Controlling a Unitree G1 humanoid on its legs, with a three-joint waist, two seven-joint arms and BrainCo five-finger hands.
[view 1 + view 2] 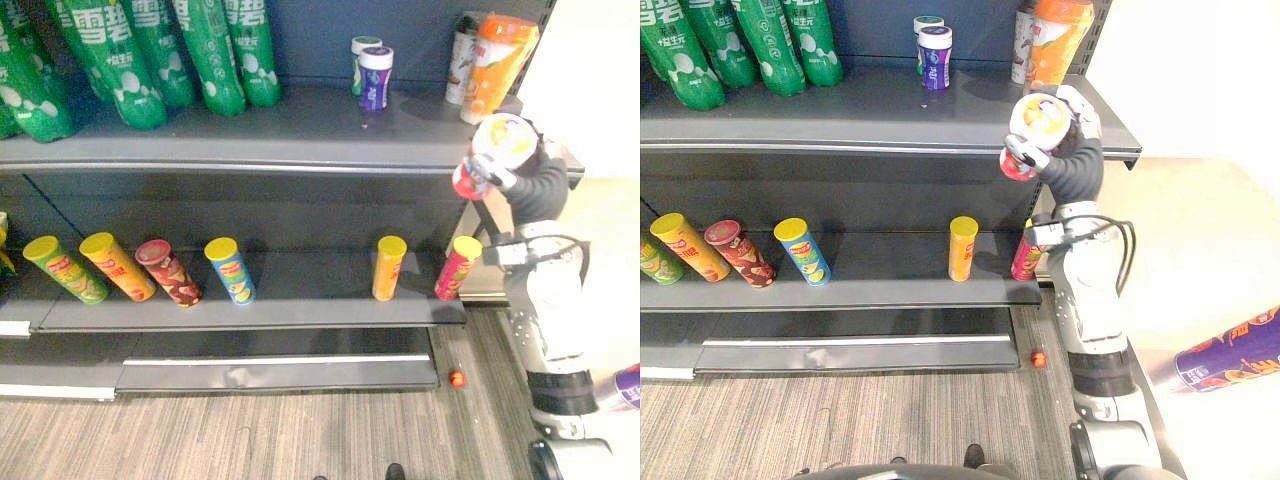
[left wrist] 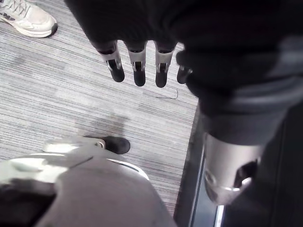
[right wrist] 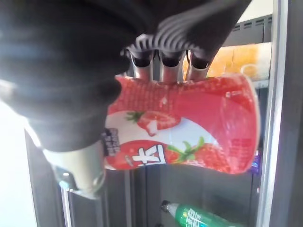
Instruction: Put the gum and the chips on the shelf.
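My right hand [image 1: 1072,160] is shut on a red strawberry-print jar [image 1: 1036,124] with a pale lid, seen close up as the same jar [image 3: 189,127]. It holds the jar tilted in the air, just off the right front edge of the top shelf [image 1: 300,135]. Two gum jars, one purple [image 1: 376,75] and one green-white [image 1: 362,52], stand at the back of that shelf. Several chips cans lean on the lower shelf [image 1: 300,300], among them a yellow can [image 1: 388,267] and a red can [image 1: 457,267]. My left hand [image 2: 137,61] hangs open over the floor.
Green bottles [image 1: 150,50] fill the top shelf's left side. An orange container [image 1: 497,65] stands at its right end. A purple can [image 1: 1240,350] lies at the far right. A small red ball [image 1: 456,378] is on the floor. A person's shoe [image 2: 26,19] is nearby.
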